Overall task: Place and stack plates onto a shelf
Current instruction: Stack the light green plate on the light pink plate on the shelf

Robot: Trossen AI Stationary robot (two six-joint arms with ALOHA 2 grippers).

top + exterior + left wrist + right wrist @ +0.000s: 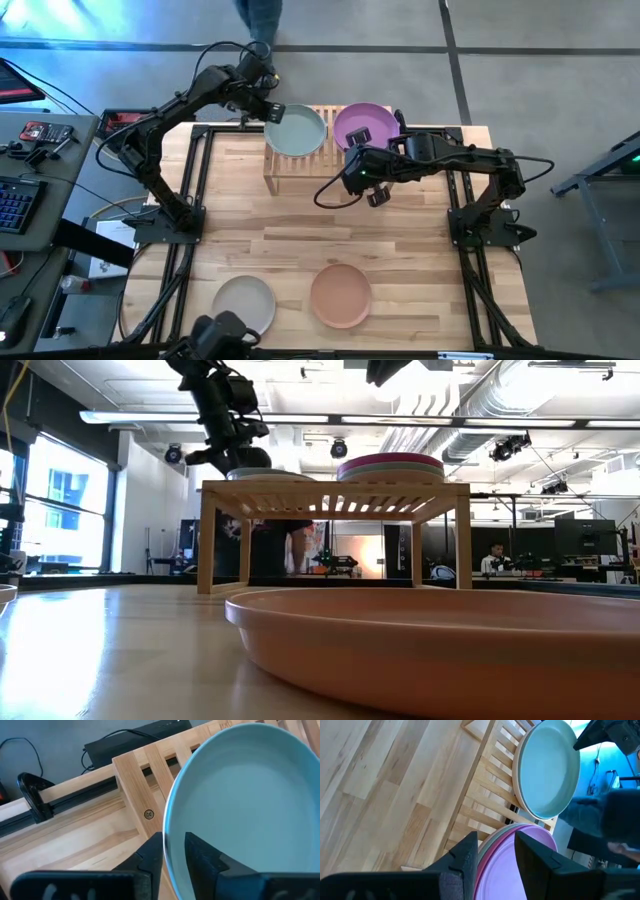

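The left pincer (174, 856), narrowly parted, straddles the grey-teal plate's (296, 131) rim; withdrawing crookedly could drag it off the shelf (274, 168).

The high view looks straight down on the whole table (300, 250). The low view sits at tabletop height, facing twelve o'clock. Both wrist views look closely at the shelf (145, 780), which all four share.

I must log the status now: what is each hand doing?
Left hand: open, fingers on either side of the rim of the round grey-teal plate.
Right hand: open, holding nothing.
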